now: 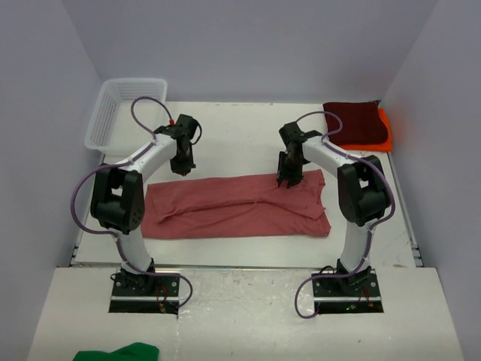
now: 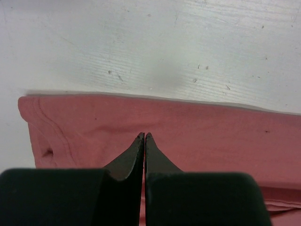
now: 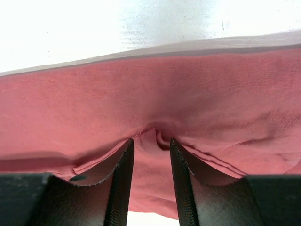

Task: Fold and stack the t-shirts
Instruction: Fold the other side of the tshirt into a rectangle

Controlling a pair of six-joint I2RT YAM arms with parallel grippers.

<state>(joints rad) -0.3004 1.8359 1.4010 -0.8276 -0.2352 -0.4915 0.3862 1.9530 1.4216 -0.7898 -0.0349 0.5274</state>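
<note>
No text, label, brand, number or sign can be read in any view.

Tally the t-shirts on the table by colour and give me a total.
Rose-red t-shirt, spread out between the arms: 1
Dark maroon t-shirt, folded at the far right: 1
Orange t-shirt, folded under the maroon one: 1
Total: 3
</note>
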